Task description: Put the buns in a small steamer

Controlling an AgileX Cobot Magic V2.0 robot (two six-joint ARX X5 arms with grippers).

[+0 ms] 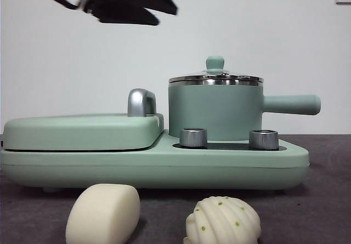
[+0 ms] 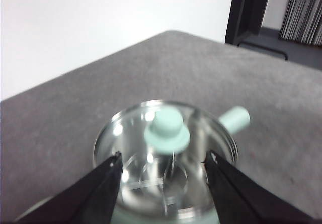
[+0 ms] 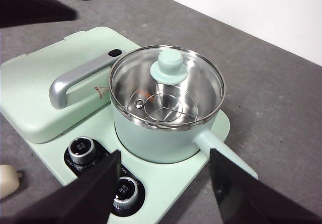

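While the glass lid [image 3: 166, 85] sits on the small steamer [image 1: 215, 111], the buns [image 1: 103, 213] lie on the table at 6 o'clock of it. Left gripper [image 2: 163, 161]: jaws part open, empty, above the knob [image 2: 167, 129]. Centre jaws on knob, descend, then close. Right gripper [image 3: 165, 161]: open, empty, waiting.

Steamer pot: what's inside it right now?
Through the glass lid of the steamer pot, only a steel rack shows at the bottom. No buns: both buns lie on the table in front. The knob covers part of the inside.
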